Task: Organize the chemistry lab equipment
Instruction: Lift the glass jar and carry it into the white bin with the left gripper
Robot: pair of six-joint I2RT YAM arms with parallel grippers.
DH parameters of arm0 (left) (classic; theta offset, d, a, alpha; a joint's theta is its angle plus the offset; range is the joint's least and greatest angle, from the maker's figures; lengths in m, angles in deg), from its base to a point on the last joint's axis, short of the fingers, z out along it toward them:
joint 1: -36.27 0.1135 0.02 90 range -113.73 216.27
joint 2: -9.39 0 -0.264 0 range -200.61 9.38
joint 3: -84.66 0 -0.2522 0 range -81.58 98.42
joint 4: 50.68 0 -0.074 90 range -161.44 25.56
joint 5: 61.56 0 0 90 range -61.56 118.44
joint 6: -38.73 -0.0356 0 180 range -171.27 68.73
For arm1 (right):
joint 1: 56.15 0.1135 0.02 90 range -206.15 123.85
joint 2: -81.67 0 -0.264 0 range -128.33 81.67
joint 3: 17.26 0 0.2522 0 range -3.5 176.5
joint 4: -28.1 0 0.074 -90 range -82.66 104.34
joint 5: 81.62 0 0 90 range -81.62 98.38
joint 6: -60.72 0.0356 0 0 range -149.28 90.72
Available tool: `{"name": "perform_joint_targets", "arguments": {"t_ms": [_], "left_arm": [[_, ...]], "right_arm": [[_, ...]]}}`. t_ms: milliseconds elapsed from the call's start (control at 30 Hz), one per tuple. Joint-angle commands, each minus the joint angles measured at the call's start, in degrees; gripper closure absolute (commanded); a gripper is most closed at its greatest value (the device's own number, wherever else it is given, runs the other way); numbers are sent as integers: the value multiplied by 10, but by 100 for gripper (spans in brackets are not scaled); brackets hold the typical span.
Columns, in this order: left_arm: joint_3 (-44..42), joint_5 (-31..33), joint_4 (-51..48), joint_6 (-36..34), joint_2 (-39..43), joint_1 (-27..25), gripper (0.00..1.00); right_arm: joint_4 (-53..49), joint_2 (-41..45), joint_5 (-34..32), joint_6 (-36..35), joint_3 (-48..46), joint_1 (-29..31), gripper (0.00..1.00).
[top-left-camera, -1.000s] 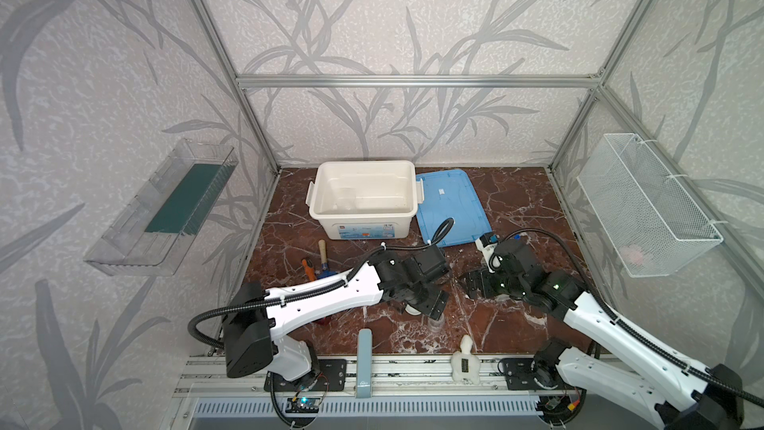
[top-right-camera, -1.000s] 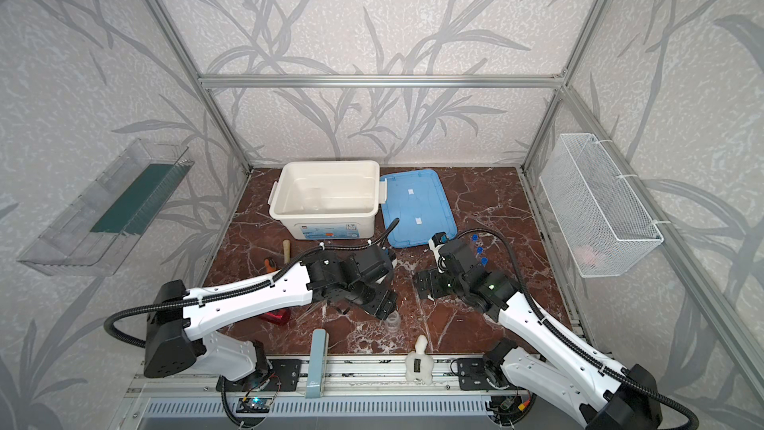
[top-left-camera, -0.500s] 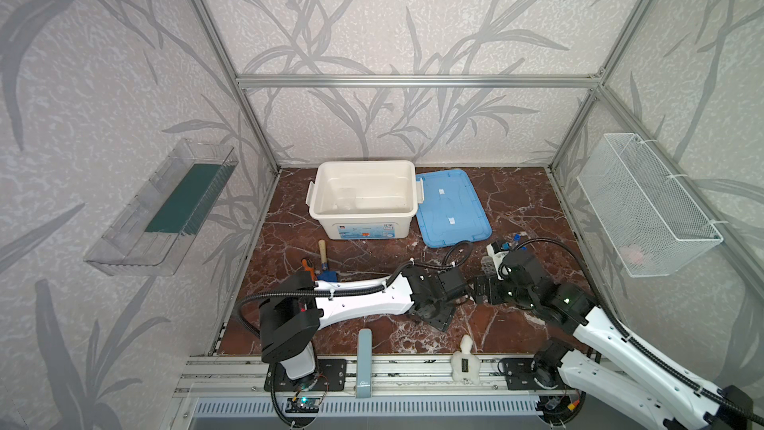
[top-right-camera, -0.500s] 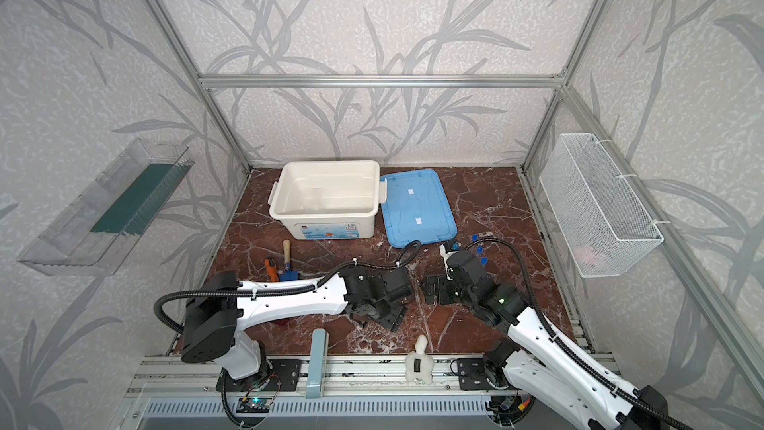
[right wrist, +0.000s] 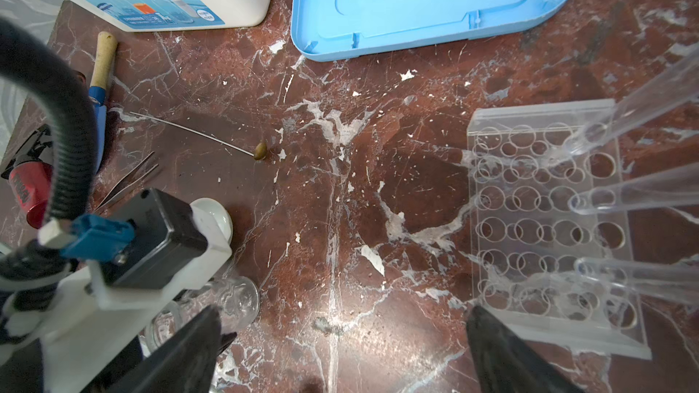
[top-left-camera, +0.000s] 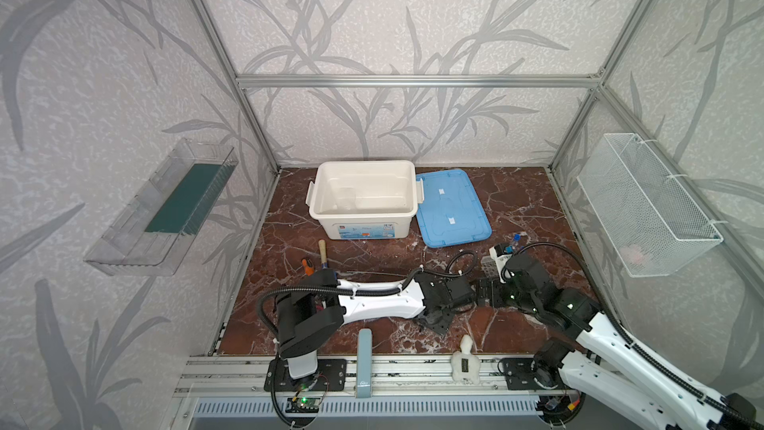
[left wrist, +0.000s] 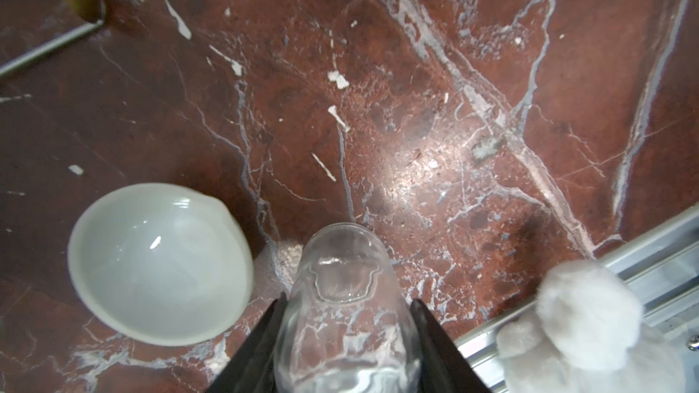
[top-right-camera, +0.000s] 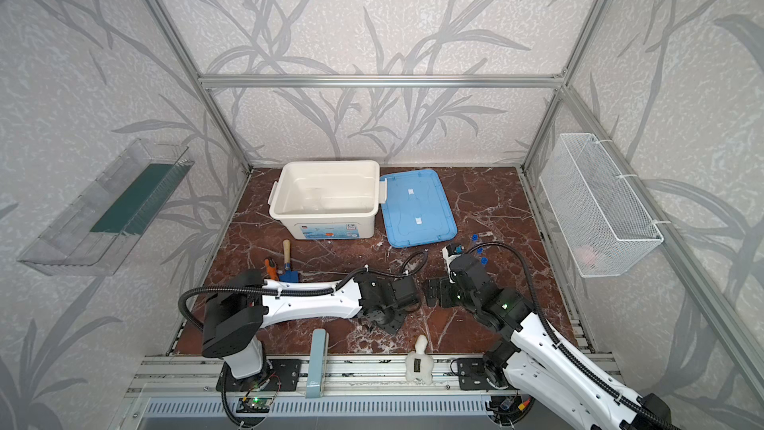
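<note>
Left gripper (left wrist: 346, 298) clasps, seemingly, the small clear cup (left wrist: 342, 258) at near centre, beside the small white round dish (left wrist: 159, 262). Right gripper (right wrist: 342, 313), jaws spread wide, hovers by the clear perforated rack (right wrist: 537, 221).

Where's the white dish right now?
In the left wrist view, the dish sits on the table, at lower left, beside the cup flanked by the left pincer.
</note>
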Motion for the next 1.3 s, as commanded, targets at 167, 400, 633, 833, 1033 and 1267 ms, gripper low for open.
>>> {"name": "perform_joint_targets", "arguments": {"t_ms": [167, 400, 633, 833, 1033, 1267], "left_arm": [[13, 19, -15, 2, 33, 1, 70], [96, 82, -110, -26, 100, 23, 80], [137, 61, -113, -103, 165, 121, 82], [274, 26, -177, -179, 144, 231, 84], [436, -25, -249, -218, 55, 319, 84], [615, -8, -298, -227, -79, 397, 84]], "right_arm": [[2, 2, 1, -2, -4, -3, 1], [31, 12, 17, -8, 7, -3, 1], [62, -28, 48, -24, 50, -3, 1], [146, -85, 72, -1, 127, -2, 1], [270, -174, 143, 22, 207, -1, 1], [316, -258, 147, 37, 305, -2, 1]]}}
